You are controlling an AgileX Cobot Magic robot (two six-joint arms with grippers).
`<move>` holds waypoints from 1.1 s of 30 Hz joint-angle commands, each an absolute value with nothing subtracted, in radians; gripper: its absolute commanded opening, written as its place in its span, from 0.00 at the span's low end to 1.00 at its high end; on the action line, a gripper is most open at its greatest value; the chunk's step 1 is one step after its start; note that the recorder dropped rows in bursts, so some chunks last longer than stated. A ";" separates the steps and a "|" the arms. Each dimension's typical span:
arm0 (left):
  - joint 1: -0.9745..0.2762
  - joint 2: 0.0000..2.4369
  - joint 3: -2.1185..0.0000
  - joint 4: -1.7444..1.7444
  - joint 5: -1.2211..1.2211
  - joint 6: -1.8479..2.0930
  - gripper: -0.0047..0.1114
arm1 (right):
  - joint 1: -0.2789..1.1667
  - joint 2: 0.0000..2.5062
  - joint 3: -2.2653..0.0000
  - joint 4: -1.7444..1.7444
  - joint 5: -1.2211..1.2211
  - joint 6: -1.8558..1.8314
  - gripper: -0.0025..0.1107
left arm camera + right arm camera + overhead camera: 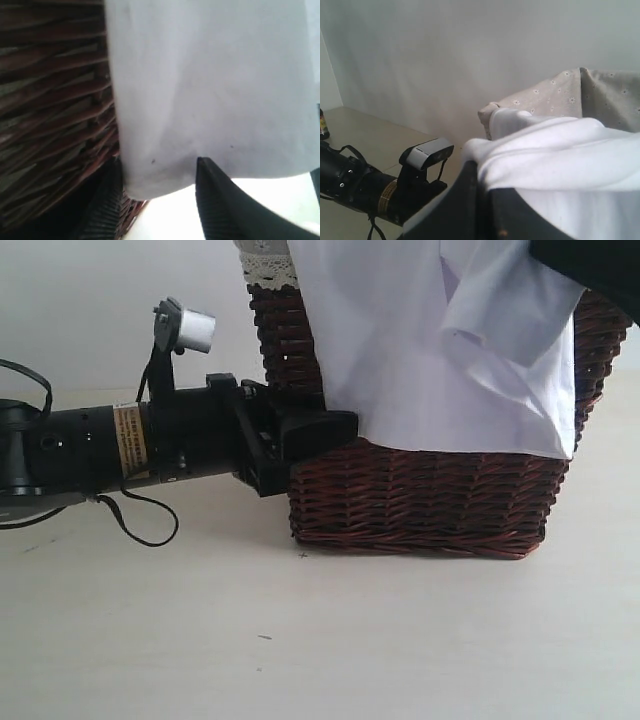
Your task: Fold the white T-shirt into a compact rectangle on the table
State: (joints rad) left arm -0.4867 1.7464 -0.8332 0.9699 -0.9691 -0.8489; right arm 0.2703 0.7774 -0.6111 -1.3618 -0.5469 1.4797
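My right gripper [482,172] is pinched shut on a bunch of the white T-shirt [400,350]. The shirt drapes down the front of the wicker basket [420,500] on the surface [300,640]. My left gripper [156,167] stands partly open, astride the shirt's lower hem.

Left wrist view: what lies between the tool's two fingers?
The white T-shirt's hanging bottom edge, beside the basket; the left tool's fingers stand apart around it, in the left wrist view.
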 commanded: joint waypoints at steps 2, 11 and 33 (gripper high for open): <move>-0.535 1.770 -0.844 0.960 -1.087 -0.847 0.44 | 0.272 0.769 -0.615 -1.371 -0.555 1.489 0.02; -0.618 1.816 -0.871 0.958 -1.092 -0.736 0.44 | 0.272 0.769 -0.615 -1.391 -0.555 1.489 0.02; -0.408 1.735 -0.799 1.065 -1.206 -0.887 0.44 | 0.272 0.769 -0.615 -1.397 -0.553 1.491 0.02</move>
